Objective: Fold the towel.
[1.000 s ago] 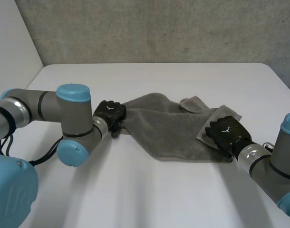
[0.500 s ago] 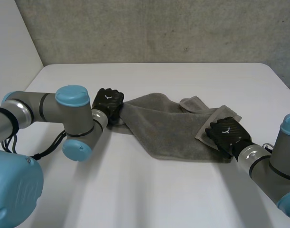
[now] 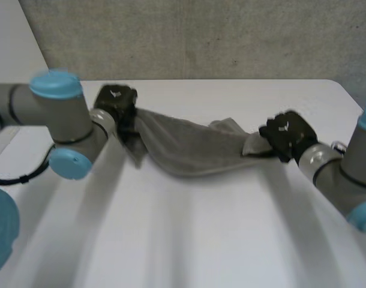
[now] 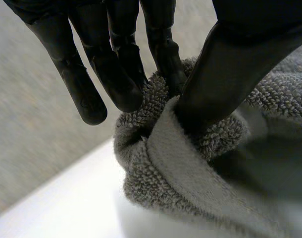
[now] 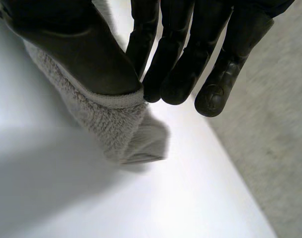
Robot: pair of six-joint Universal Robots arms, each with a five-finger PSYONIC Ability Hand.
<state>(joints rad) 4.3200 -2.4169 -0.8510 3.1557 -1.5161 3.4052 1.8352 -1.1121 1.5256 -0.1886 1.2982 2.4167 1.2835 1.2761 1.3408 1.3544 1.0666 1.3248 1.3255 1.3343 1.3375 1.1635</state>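
Both hands have been raised and carried toward the table's far side since a second ago. The towel (image 3: 183,150), which then lay flat, is now hung between them as a sagging band above the white table (image 3: 219,240). Whether its lowest fold still brushes the surface cannot be told.

The left hand (image 3: 116,103) is closed on one end, with a bunched edge pinched between thumb and fingers (image 4: 116,74). The right hand (image 3: 285,132) is closed on the opposite end, where a hemmed corner is clamped under the thumb.

The lift is judged as the opening of a fold: the ends are secured but nothing is laid over yet.

The towel is grey terry with a looped, nubby pile and a flat woven hem. It is thick, limp, and drapes heavily. The table is smooth and matte.
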